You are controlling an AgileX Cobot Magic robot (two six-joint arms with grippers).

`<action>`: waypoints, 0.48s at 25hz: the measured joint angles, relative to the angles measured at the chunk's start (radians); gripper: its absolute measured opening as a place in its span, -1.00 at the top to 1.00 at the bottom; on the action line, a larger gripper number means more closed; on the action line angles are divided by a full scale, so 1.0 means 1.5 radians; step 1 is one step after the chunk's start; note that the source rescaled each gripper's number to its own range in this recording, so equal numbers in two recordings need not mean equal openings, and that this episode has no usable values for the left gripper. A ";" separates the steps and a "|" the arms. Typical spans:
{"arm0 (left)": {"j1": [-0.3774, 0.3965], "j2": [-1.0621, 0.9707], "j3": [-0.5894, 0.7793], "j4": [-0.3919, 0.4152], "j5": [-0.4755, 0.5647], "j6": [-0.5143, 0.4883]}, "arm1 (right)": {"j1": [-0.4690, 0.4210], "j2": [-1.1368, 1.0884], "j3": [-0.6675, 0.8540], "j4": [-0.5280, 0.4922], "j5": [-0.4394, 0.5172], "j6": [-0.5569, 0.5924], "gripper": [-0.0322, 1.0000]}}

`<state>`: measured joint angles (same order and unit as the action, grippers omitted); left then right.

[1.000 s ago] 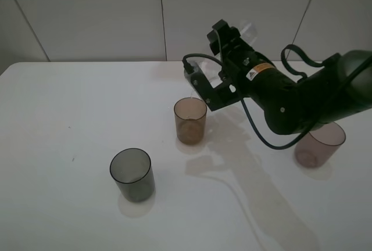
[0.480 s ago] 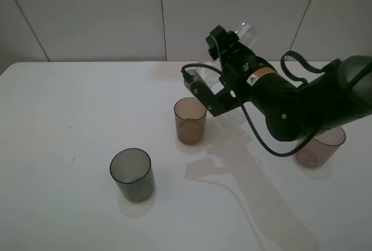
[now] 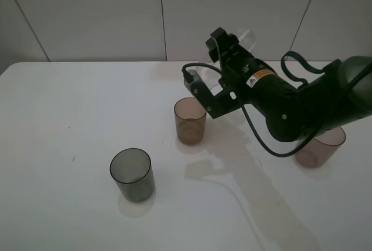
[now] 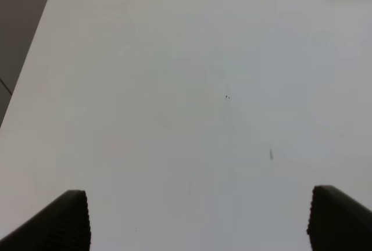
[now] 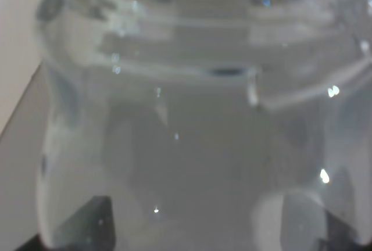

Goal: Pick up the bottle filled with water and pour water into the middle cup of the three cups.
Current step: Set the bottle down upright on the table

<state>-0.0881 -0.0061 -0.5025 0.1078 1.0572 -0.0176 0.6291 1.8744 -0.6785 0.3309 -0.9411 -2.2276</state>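
My right gripper (image 3: 225, 72) is shut on the clear bottle (image 3: 246, 33) and holds it tilted in the air, neck down to the left, just above and to the right of the amber-brown middle cup (image 3: 190, 121). The bottle's base sticks up behind the gripper. In the right wrist view the bottle (image 5: 192, 117) fills the picture between the fingers (image 5: 87, 222). The dark grey cup (image 3: 132, 174) stands front left. The mauve-pink cup (image 3: 319, 145) stands at the right, partly hidden by the arm. My left gripper (image 4: 197, 219) is open over bare table and is out of the exterior view.
The white table (image 3: 70, 111) has a wall close behind its far edge. The right arm (image 3: 302, 103) and its cable reach over the table's right half. The table's left edge and a corner show in the left wrist view (image 4: 52, 7).
The right gripper and bottle sank slightly and drew back a little from the amber cup's rim. The cups have not moved.
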 joint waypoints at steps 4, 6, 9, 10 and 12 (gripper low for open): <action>0.000 0.000 0.000 0.000 0.000 0.000 | 0.000 -0.008 -0.003 0.006 0.056 0.073 0.94; 0.000 0.000 0.000 0.000 0.000 0.000 | 0.000 -0.026 -0.016 0.019 0.120 0.127 0.94; 0.000 0.000 0.000 0.000 0.000 0.000 | -0.003 -0.053 -0.038 0.022 0.221 0.232 0.94; 0.000 0.000 0.000 0.000 0.000 0.000 | -0.008 -0.059 -0.046 0.014 0.252 0.272 0.94; 0.000 0.000 0.000 0.000 0.000 0.000 | -0.019 -0.063 -0.061 -0.010 0.292 0.382 0.94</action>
<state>-0.0881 -0.0061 -0.5025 0.1078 1.0572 -0.0176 0.6003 1.7799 -0.7706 0.3160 -0.5024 -1.6542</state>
